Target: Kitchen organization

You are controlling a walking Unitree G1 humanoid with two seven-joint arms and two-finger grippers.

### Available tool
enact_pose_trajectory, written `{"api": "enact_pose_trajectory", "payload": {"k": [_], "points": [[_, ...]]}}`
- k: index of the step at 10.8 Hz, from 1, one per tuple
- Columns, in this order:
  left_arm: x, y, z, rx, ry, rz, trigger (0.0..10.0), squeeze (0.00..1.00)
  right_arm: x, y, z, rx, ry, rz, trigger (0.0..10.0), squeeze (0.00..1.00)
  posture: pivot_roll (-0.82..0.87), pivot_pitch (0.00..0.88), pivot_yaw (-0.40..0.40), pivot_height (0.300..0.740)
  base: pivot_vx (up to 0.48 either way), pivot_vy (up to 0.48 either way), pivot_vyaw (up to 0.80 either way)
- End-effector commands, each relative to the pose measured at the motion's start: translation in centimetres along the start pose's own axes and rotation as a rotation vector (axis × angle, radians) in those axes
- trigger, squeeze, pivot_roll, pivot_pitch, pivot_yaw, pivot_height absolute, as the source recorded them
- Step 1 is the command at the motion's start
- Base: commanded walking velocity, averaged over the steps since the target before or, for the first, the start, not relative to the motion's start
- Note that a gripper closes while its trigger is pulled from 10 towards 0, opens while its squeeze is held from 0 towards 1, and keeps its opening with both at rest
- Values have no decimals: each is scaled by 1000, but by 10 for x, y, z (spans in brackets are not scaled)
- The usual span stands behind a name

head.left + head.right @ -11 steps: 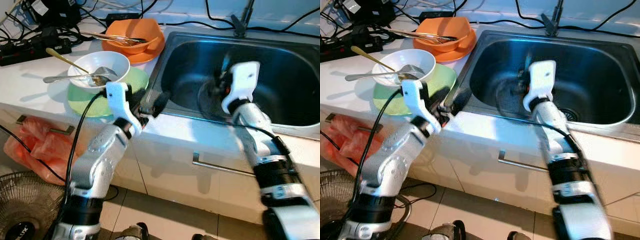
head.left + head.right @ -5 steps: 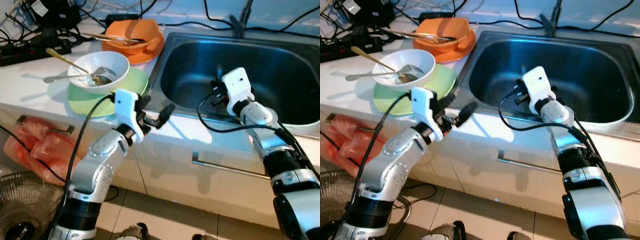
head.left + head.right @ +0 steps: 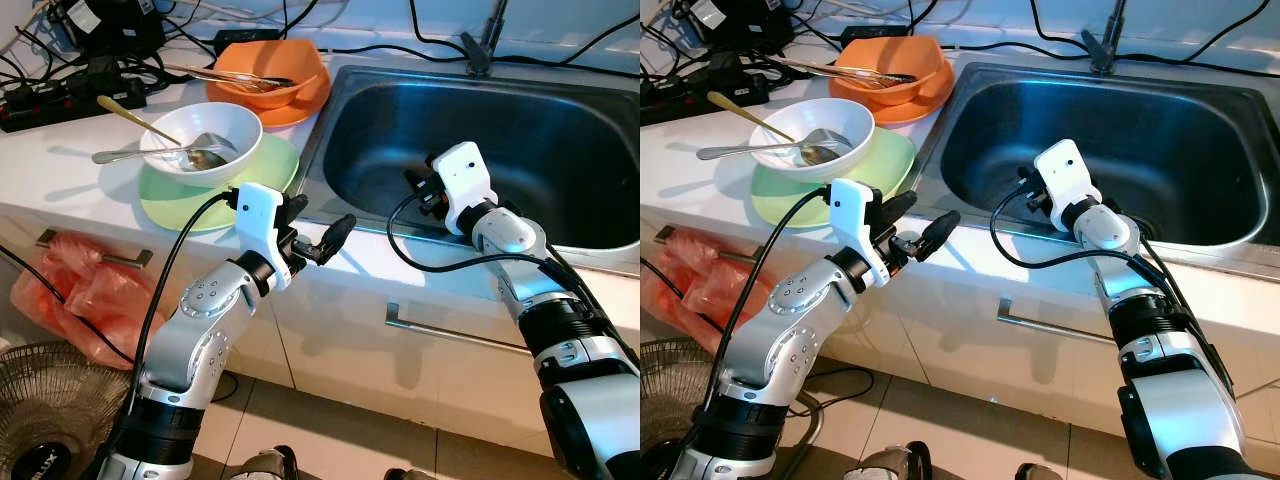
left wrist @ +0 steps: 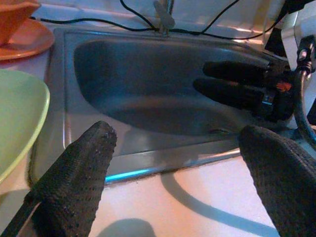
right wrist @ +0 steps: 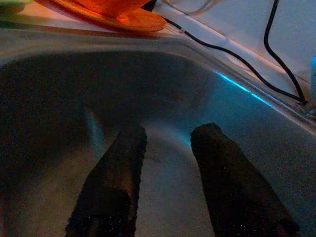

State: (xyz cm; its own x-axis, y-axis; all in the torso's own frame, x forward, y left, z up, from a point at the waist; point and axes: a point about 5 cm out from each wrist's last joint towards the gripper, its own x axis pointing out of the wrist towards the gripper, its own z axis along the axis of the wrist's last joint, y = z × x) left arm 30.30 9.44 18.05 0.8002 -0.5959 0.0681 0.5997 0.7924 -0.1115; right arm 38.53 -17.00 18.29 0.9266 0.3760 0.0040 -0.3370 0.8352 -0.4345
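A white bowl (image 3: 200, 142) holding 2 spoons (image 3: 160, 152) sits on a green plate (image 3: 215, 190) on the surface (image 3: 60, 170), left of the sink (image 3: 480, 140); an orange bowl (image 3: 265, 70) with cutlery is stacked behind. The left pincer (image 3: 318, 232) is held wide apart over the sink's front edge, just beside the plate. The right pincer (image 5: 165, 163) is parted and empty above the basin. The dishes are judged stiff, smooth and breakable; the bowl is best gripped at its rim, with loose spoons expected to slide.
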Motion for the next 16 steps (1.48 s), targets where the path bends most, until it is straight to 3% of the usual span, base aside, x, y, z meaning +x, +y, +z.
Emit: {"api": "enact_pose_trajectory", "payload": {"k": [1, 5, 6, 8, 10, 11, 12, 13, 16], "points": [[-1, 0, 6, 27, -13, 5, 10000, 0, 3, -3, 8, -2, -35, -5, 10000, 1000, 42, 147, 82, 740, 0, 0, 0], [1, 7, 25, 142, -90, 72, 10000, 0, 1, -7, 31, 13, -159, -20, 10000, 1000, 36, 143, 76, 740, 0, 0, 0], [0, 18, 40, 222, -168, 171, 10000, 0, 0, -4, 39, 55, -194, -9, 10000, 1000, 35, 142, 74, 740, 0, 0, 0], [-11, 44, 64, 260, -306, 393, 10000, 0, -4, 7, 47, 81, -230, 25, 10000, 1000, 37, 140, 70, 740, 0, 0, 0], [-26, 69, 74, 288, -357, 583, 10000, 0, -10, 16, 47, 121, -242, 36, 10000, 1000, 39, 136, 63, 740, 0, 0, 0], [-37, 85, 77, 269, -381, 702, 10000, 0, -22, 30, 47, 214, -256, 89, 10000, 925, 40, 136, 62, 740, 0, 0, 0], [-39, 88, 75, 255, -376, 729, 10000, 0, -31, 45, 50, 284, -264, 186, 10000, 294, 39, 135, 63, 740, 0, 0, 0], [-39, 90, 73, 239, -374, 741, 10000, 0, -42, 62, 52, 300, -270, 313, 10000, 0, 34, 136, 62, 740, 0, 0, 0], [-47, 102, 77, 215, -400, 832, 10000, 0, -55, 75, 48, 303, -219, 406, 10000, 0, 34, 133, 54, 740, 0, 0, 0]]}}
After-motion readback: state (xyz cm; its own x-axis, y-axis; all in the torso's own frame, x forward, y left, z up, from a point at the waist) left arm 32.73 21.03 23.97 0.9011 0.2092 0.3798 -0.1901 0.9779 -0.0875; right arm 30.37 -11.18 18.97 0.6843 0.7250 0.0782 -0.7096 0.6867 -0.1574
